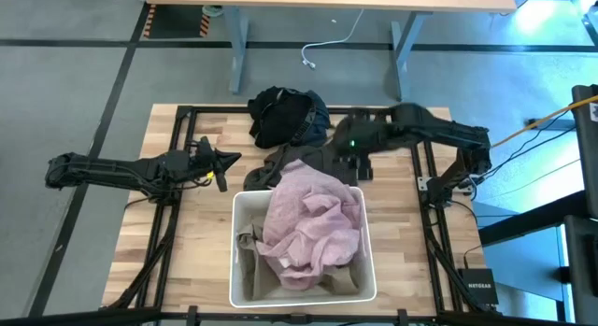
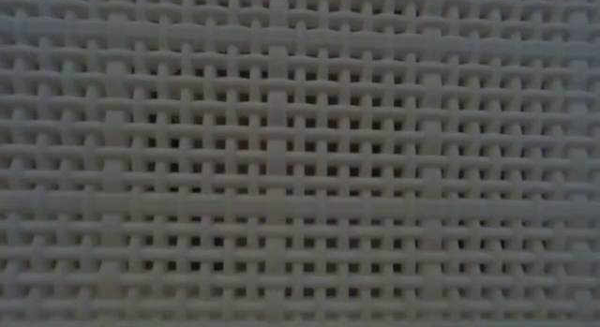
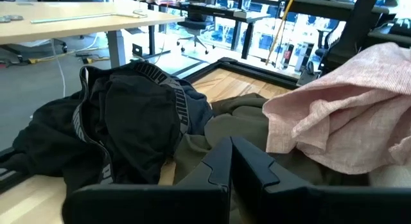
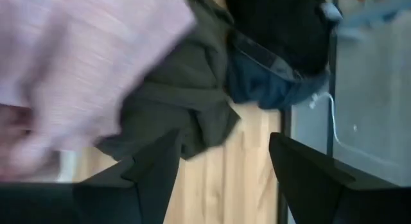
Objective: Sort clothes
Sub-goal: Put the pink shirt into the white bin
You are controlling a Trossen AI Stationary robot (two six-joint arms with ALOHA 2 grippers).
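fingers of right gripper [image 4: 221, 179] spread above olive garment [image 4: 183, 99]: drop onto a thick fold, then pinch; left gripper [image 3: 231, 169] pressed together, idle.

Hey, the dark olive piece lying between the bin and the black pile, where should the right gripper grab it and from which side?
Judging by its pose, grip the bunched fold of the olive garment lying on bare wood behind the white bin. Come straight down with the open right gripper: the pink garment overlaps its near edge and the black pile crowds its far side.
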